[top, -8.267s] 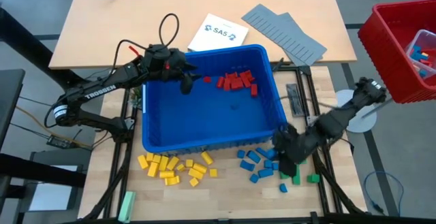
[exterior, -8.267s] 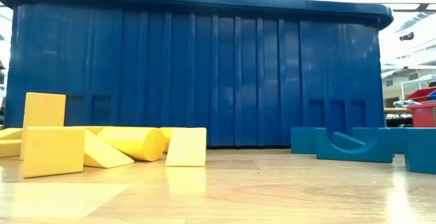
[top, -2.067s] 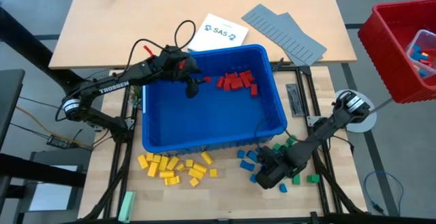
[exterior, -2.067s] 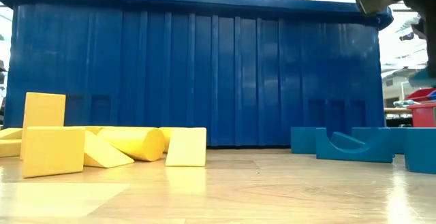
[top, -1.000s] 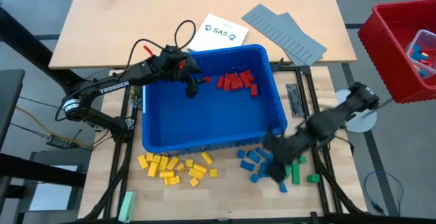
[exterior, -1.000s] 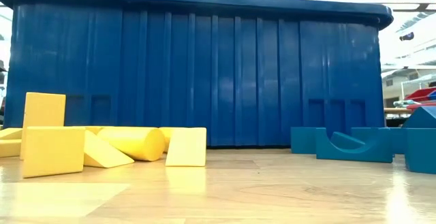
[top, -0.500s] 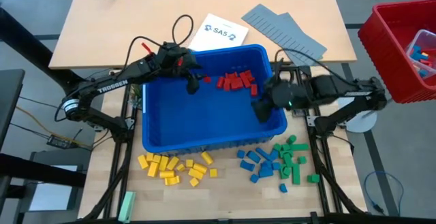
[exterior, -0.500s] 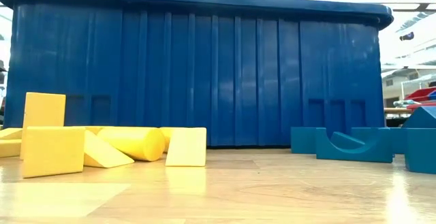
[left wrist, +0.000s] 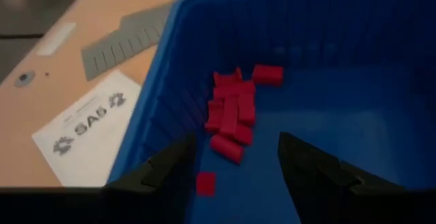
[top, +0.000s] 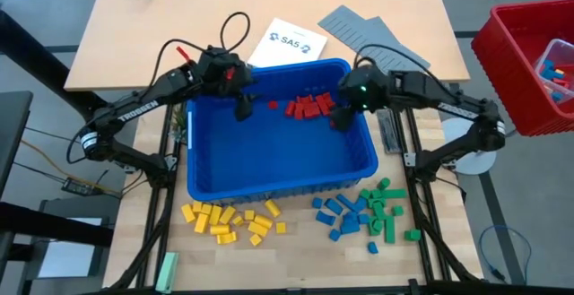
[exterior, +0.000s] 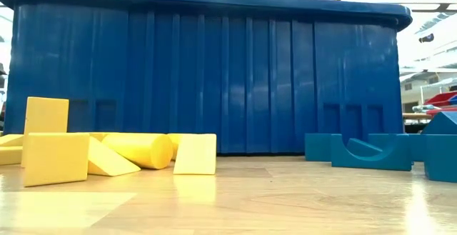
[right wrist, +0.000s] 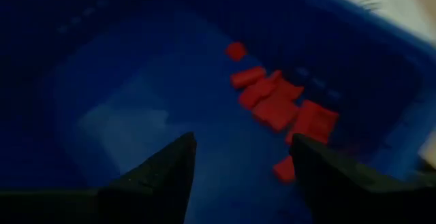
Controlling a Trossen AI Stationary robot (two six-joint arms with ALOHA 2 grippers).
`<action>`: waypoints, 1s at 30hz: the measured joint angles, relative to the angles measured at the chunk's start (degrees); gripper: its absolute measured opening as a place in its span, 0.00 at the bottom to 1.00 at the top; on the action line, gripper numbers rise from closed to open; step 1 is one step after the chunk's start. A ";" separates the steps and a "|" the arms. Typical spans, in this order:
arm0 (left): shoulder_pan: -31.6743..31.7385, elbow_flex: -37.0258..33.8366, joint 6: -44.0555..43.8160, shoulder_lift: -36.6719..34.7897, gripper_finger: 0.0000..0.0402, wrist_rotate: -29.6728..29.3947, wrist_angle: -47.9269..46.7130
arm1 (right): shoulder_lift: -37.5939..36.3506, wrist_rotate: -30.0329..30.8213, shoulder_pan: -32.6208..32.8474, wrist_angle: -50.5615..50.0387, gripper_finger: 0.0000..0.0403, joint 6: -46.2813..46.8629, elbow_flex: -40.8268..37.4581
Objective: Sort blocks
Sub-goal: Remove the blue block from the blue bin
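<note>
On the near left of the table a heap of yellow blocks (top: 231, 221) lies just in front of the blue bin (top: 278, 165). The left gripper (top: 243, 109) hangs above the bin's far-left part, its fingers (left wrist: 163, 166) spread with nothing between them, a single red block (top: 273, 105) just to its right. The red blocks (top: 309, 108) sit clustered on the bin floor near the far wall, between the two grippers. The right gripper (top: 341, 120) hangs above the bin at the cluster's right edge, its fingers (right wrist: 163, 169) also spread and empty. On the far side of the bin lie a white sheet (top: 285, 42) and grey ridged panels (top: 375, 44). In front of the bin's right half, blue blocks (top: 339, 217) and then green blocks (top: 384, 210) lie in loose groups. A red basket (top: 511, 62) stands at the far right.
</note>
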 joint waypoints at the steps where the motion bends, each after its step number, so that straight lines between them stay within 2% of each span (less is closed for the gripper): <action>1: 0.23 -0.19 0.31 0.02 0.54 0.19 -0.60 | 0.71 -2.68 -1.24 0.75 0.57 -1.29 -0.26; 3: 0.60 -0.34 0.34 0.12 0.54 0.32 -2.43 | 2.28 -7.01 -3.44 1.50 0.57 -3.45 -0.31; 7: 0.72 -0.37 -0.67 -0.11 0.54 0.45 -4.28 | 3.63 -8.71 -5.94 0.04 0.57 -5.48 -0.38; 9: 0.64 -0.43 -1.53 -1.02 0.54 1.52 -4.83 | 3.25 -11.72 -6.50 -0.06 0.57 -8.44 -0.38; 11: 0.00 -0.43 -1.62 -2.41 0.54 6.02 -4.49 | 2.19 -17.83 -6.46 -0.41 0.57 -13.33 -0.38; 14: -1.00 -0.34 -2.73 -3.28 0.54 13.93 -4.09 | 0.16 -30.84 -5.47 -0.12 0.57 -18.31 -0.33; 17: -2.15 -0.43 -5.10 -2.85 0.54 15.23 -1.07 | -0.23 -39.66 -4.30 0.34 0.57 -17.04 -0.32; 19: -2.76 -0.43 -8.56 -2.55 0.54 15.56 3.80 | -0.23 -43.16 -3.30 2.21 0.57 -16.06 -0.33; 22: -3.72 -0.41 -13.43 -1.96 0.54 19.39 7.84 | 0.19 -44.19 -1.22 6.06 0.57 -11.63 -0.31; 24: -5.72 -0.39 -15.14 -1.81 0.54 19.47 6.72 | 0.46 -44.11 0.23 5.93 0.57 -11.45 -0.33; 28: -13.14 -0.39 -14.71 -3.09 0.53 16.53 1.17 | 0.21 -40.13 5.65 2.67 0.57 -15.12 -0.33; 30: -17.83 -0.32 -15.35 -4.07 0.52 12.36 -2.02 | 0.21 -36.38 8.52 1.65 0.57 -15.43 -0.36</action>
